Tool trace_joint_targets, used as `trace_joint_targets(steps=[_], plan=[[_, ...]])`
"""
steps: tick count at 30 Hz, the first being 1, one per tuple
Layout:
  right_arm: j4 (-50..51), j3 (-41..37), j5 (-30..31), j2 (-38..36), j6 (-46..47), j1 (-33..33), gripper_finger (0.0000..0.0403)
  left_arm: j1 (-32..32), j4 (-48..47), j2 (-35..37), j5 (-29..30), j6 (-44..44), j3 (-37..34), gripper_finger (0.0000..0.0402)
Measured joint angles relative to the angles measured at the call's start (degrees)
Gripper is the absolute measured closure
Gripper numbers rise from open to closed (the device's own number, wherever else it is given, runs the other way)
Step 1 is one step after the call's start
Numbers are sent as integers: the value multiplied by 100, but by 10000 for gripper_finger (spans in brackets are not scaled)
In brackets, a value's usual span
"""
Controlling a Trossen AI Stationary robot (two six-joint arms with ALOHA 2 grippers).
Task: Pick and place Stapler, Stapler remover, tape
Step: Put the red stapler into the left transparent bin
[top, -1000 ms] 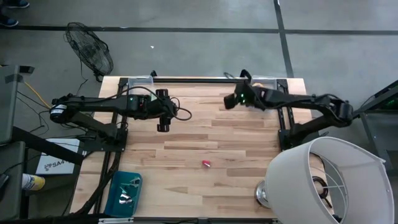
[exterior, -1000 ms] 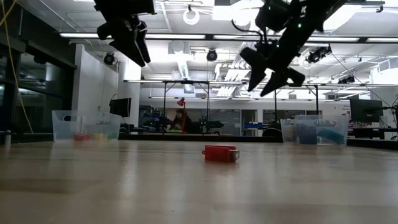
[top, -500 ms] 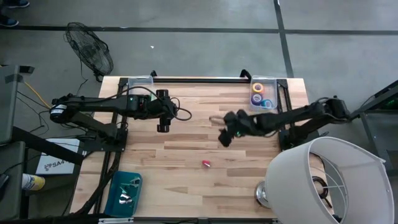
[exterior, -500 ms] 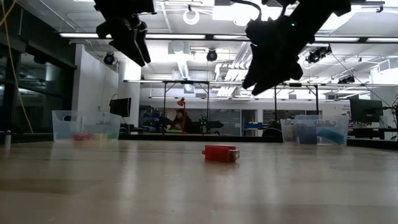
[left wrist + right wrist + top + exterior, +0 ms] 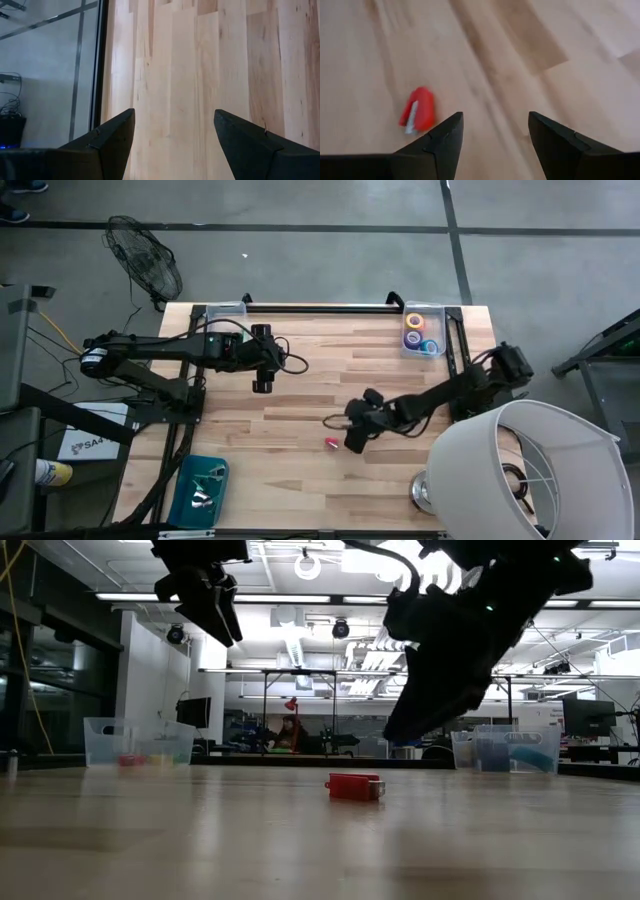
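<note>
where the wooden table lies, red stapler, room behind

Lit evenly from ceiling strip lights, glaring white behind silhouetted arms in the low view; cast only faint shadows on the pale table; smeared by motion in the right wrist view, red stapler soft-edged

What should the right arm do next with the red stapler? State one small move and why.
Probably shift the open right gripper sideways over the red stapler, then lower. In the right wrist view the stapler lies on the table off to one side of the fingers, not between them.
</note>
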State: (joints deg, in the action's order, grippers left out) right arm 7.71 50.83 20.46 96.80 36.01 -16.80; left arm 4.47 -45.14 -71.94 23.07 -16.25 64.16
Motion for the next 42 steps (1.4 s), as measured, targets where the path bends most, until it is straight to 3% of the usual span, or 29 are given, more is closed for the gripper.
trace_joint_targets(steps=[18,42], plan=[[-544,2,-102,380,404,-856,187,2,-22,0,-15,0,0,133],[-1522,26,191,1190,448,-966,187,2,-126,2,-4,-2,0,133]])
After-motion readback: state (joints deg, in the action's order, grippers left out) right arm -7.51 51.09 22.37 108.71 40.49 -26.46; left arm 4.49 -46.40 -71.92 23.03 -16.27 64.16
